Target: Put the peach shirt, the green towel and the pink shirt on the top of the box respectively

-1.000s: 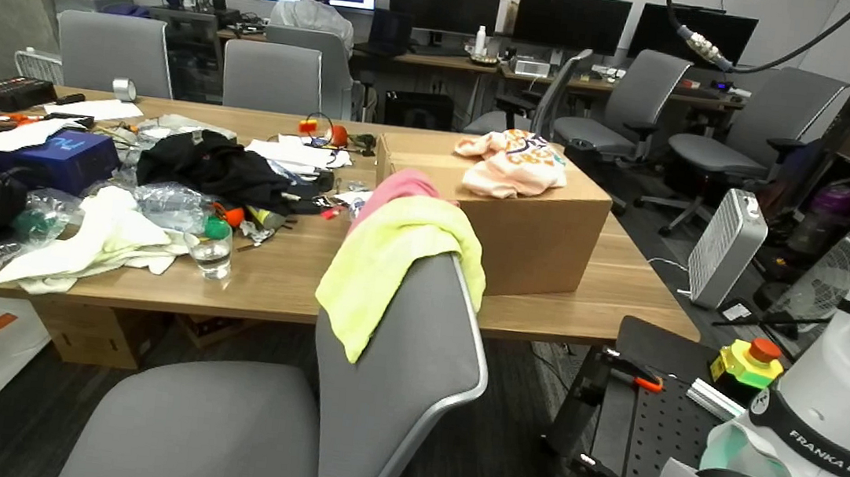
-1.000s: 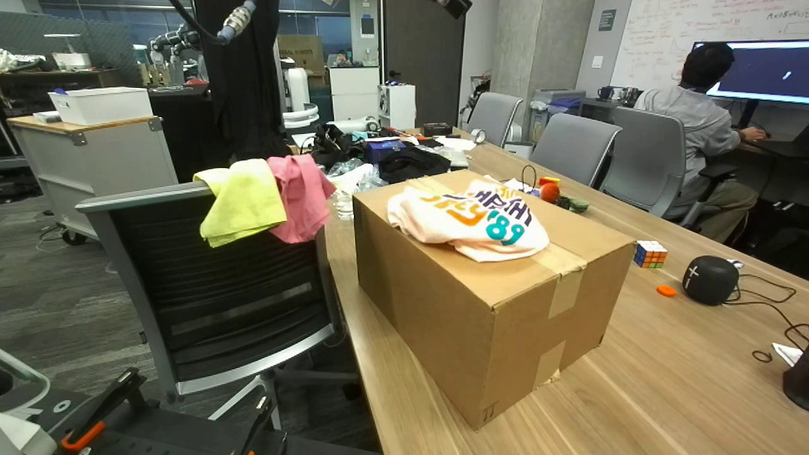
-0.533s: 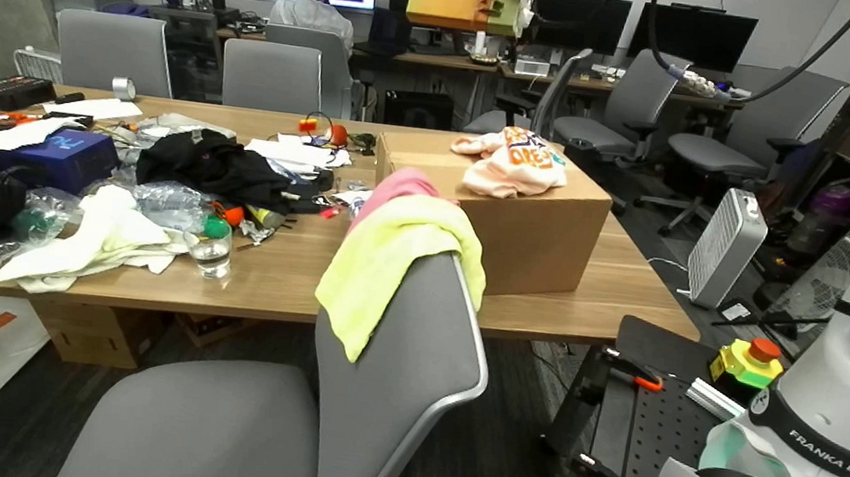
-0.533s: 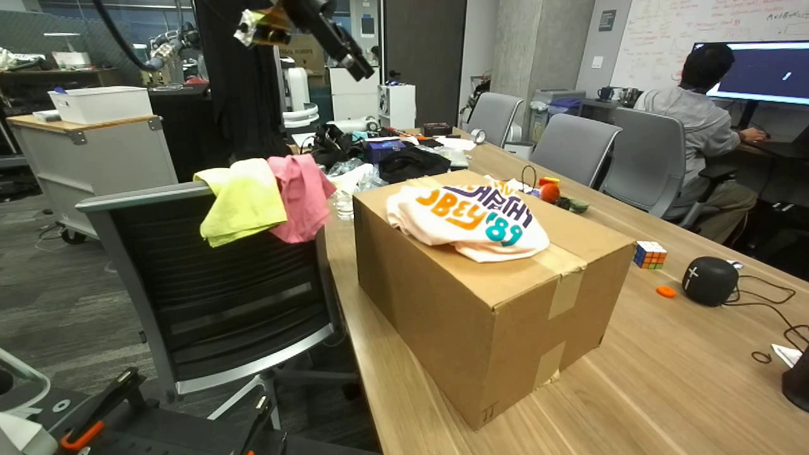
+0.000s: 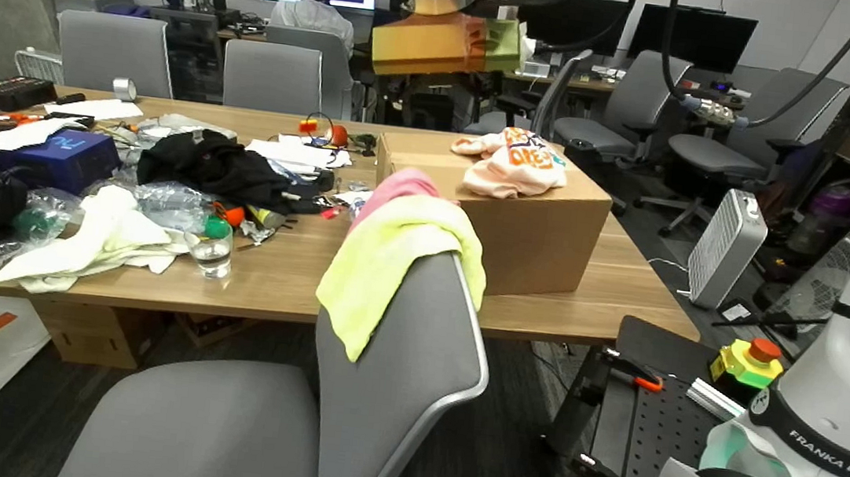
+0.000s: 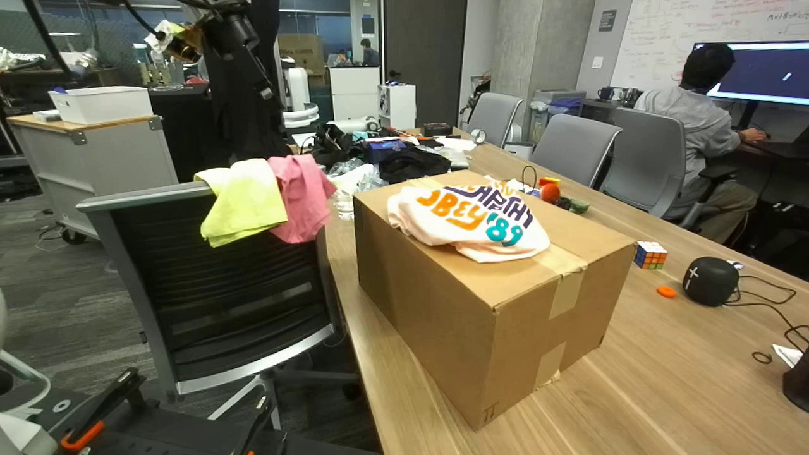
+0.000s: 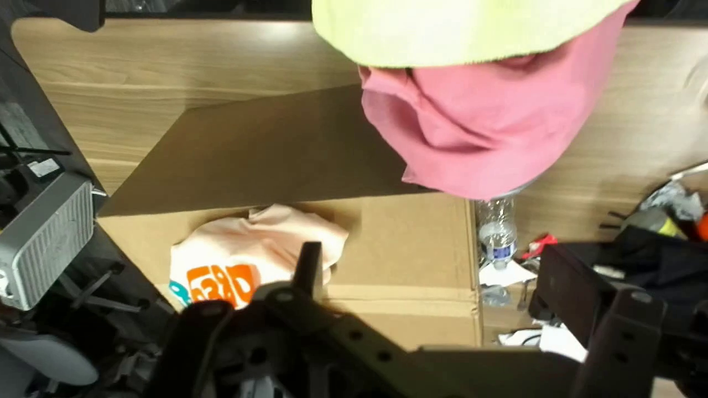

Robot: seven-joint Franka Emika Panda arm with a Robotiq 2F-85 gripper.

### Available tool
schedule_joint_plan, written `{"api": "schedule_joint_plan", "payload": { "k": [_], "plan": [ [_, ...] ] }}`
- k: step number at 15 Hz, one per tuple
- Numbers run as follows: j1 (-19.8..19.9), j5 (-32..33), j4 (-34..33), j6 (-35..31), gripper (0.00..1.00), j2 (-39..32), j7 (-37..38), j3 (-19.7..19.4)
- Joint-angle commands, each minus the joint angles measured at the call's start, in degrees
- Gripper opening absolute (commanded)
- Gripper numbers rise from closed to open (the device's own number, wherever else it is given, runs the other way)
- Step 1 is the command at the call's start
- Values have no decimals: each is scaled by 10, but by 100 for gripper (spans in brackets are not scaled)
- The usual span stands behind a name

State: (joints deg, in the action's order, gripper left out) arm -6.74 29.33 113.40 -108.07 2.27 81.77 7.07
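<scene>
The peach shirt [image 6: 442, 226] lies crumpled on top of the box [image 6: 430, 309], with its coloured print facing up. The green towel [image 5: 399, 259] and the pink shirt [image 6: 300, 196] hang side by side over the backrest of a grey chair beside the table. In the wrist view, the green towel [image 7: 470, 30] overlaps the pink shirt [image 7: 487, 121] at the top, beyond the fingers. My gripper [image 7: 434, 254] is open and empty, its fingers wide apart above the box. In an exterior view the gripper [image 6: 256, 69] is high above and behind the chair; its fingertips are small there.
The grey chair [image 5: 413, 348] stands against the table's near edge. Clutter with a black cloth [image 5: 211, 169], a white cloth [image 5: 97, 243] and a glass [image 5: 212, 252] covers the table beside the box. A clear bottle [image 7: 498, 229] stands close to the box.
The arm has come down into view from the top and moved from above the box toward the chair side. The peach shirt's fold has settled, showing more print. The towel and pink shirt are unmoved.
</scene>
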Motion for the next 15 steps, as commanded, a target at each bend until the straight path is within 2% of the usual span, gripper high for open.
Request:
{"api": "schedule_joint_plan", "payload": {
  "k": [1, 5, 9, 15],
  "plan": [
    [1, -80, 26, -17, 100, 35, -117, -2],
    [-6, -163, 52, -4, 100, 56, -234, 5],
    [-15, -215, 85, 9, 100, 59, -337, 17],
    [-32, -202, 130, 14, 100, 59, -394, 48]
  ]
}}
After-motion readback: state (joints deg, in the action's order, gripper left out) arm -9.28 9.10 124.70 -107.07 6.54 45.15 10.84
